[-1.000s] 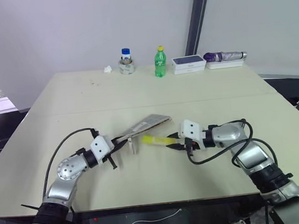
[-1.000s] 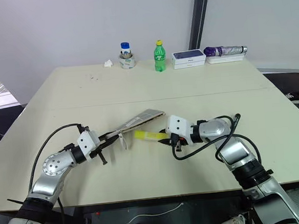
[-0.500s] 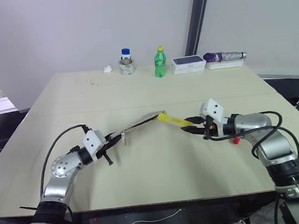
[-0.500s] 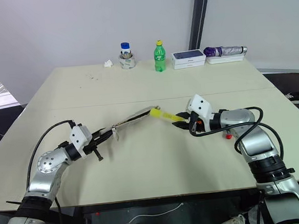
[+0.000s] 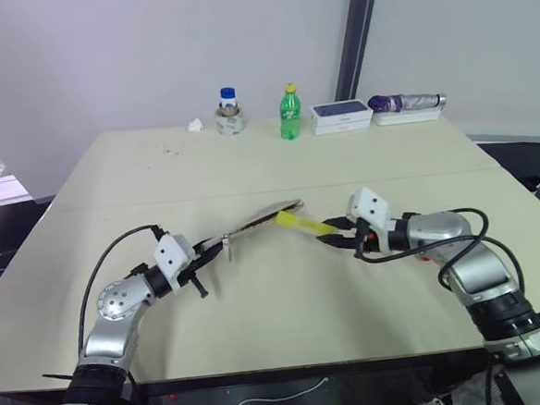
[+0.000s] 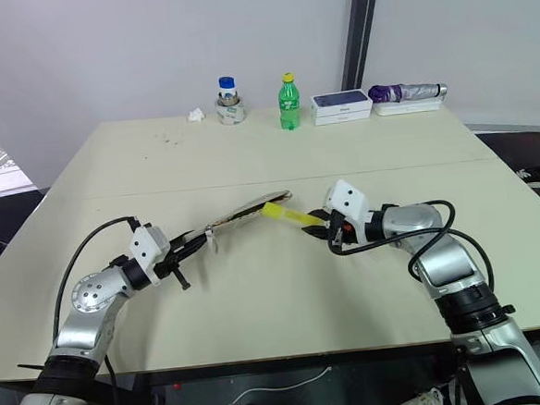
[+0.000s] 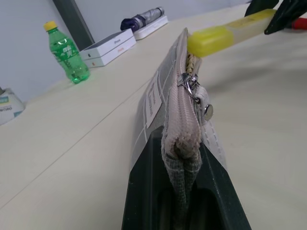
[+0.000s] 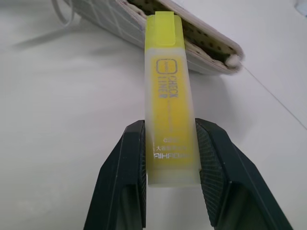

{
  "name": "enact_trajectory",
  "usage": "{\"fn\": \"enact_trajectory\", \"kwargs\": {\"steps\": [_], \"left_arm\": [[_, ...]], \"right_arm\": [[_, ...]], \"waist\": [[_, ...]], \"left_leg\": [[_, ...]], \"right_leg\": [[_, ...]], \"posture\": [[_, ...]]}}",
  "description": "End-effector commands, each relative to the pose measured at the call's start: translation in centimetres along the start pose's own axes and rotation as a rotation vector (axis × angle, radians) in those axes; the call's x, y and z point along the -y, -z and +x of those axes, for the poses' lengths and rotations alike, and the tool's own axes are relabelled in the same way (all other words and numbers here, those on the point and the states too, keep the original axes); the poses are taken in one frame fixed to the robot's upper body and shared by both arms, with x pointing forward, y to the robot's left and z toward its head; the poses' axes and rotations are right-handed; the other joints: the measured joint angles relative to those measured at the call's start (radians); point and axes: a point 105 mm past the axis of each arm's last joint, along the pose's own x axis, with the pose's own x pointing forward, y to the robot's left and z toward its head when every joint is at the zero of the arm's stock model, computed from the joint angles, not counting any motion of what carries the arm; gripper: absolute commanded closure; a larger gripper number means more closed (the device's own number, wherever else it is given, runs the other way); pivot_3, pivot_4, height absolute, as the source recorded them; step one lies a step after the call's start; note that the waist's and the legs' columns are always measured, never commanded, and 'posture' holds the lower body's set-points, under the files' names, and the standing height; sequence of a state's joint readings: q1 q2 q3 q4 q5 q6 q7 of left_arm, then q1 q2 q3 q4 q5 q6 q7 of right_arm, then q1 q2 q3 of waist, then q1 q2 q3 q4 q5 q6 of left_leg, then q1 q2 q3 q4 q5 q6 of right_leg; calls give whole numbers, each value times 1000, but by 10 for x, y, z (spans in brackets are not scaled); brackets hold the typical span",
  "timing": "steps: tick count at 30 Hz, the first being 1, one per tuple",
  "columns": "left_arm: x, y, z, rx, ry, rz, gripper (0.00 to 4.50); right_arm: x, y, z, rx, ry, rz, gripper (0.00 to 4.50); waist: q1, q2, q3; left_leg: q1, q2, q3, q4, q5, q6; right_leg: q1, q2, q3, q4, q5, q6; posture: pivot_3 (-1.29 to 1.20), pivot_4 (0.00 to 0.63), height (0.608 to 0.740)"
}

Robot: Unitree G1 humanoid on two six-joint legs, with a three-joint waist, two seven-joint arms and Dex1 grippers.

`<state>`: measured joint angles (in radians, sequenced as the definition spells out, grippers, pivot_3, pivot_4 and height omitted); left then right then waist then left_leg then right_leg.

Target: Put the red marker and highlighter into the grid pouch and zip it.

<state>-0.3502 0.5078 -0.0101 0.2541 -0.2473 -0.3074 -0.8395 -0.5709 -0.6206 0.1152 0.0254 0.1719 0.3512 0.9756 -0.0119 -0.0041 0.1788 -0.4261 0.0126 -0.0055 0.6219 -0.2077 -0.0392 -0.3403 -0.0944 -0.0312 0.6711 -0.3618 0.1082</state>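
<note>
Fingers (image 8: pixel 129 163) pinch highlighter (image 8: pixel 169 96) base.

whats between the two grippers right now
The grid pouch, clamped by the left gripper, and the highlighter, held by the right gripper, its tip at the pouch's mouth, per both eye views.

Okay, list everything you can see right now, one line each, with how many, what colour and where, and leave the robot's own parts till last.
grid pouch: one, grey with white lines, lifted over the table's middle by one end
highlighter: one, yellow, its tip at the pouch's open end
red marker: one, red, on the table behind the right arm
table: one, beige
green bottle: one, yellow cap, far edge
jar: one, blue lid, far edge, left of the bottle
boxes: two side by side, white, far edge
umbrella: one, purple, far right
left gripper: shut on the pouch
right gripper: shut on the highlighter
</note>
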Motion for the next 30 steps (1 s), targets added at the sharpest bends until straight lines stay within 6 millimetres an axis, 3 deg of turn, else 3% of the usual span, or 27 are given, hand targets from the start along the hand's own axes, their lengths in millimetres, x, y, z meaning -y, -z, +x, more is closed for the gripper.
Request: {"fn": "enact_trajectory", "kwargs": {"steps": [1, 4, 8, 13, 20, 26, 30], "left_arm": [[-3, -13, -2, 26, 12, 94, 4500], [4, -14, -1, 8, 71, 190, 4500], [15, -12, 4, -25, 176, 383, 4500], [22, -22, 14, 27, 189, 390, 4500], [24, -32, 15, 95, 181, 297, 4500], [24, -31, 5, 84, 185, 246, 4500], [21, -31, 0, 75, 181, 252, 4500]], "right_arm": [[2, -12, 3, 37, 13, -35, 3614], [2, -12, 5, 24, 6, -44, 3614], [-3, 5, 9, -112, -28, -145, 3614], [-20, 5, 26, -115, -82, -284, 3614], [-49, -32, 52, 92, -171, -441, 3614], [-62, -27, 65, 98, -186, -555, 3614], [-59, -25, 62, 99, -175, -555, 3614]], "waist": [[0, 0, 0], [1, 0, 0], [3, 0, 0], [1, 0, 0], [-1, 0, 0], [0, 0, 0], [1, 0, 0]], "left_leg": [[0, 0, 0, 0, 0, 0], [0, 0, 0, 0, 0, 0], [0, -1, 0, 0, 0, 0], [0, -1, 0, 0, 0, 1], [0, 0, 0, 0, 0, 0], [0, 0, 0, 0, 0, 0], [0, 0, 0, 0, 0, 0]], "right_leg": [[0, 0, 0, 0, 0, 0], [0, 0, 0, 0, 0, 0], [0, 0, 0, 0, 0, 0], [0, 0, 0, 0, 0, 0], [-1, 1, 0, 0, 0, 0], [0, 0, 0, 0, 0, 0], [0, 0, 0, 0, 0, 0]], "posture": [[0, 150, 740], [0, 150, 740], [0, 150, 740], [0, 150, 740], [0, 150, 740], [0, 150, 740], [0, 150, 740]]}}
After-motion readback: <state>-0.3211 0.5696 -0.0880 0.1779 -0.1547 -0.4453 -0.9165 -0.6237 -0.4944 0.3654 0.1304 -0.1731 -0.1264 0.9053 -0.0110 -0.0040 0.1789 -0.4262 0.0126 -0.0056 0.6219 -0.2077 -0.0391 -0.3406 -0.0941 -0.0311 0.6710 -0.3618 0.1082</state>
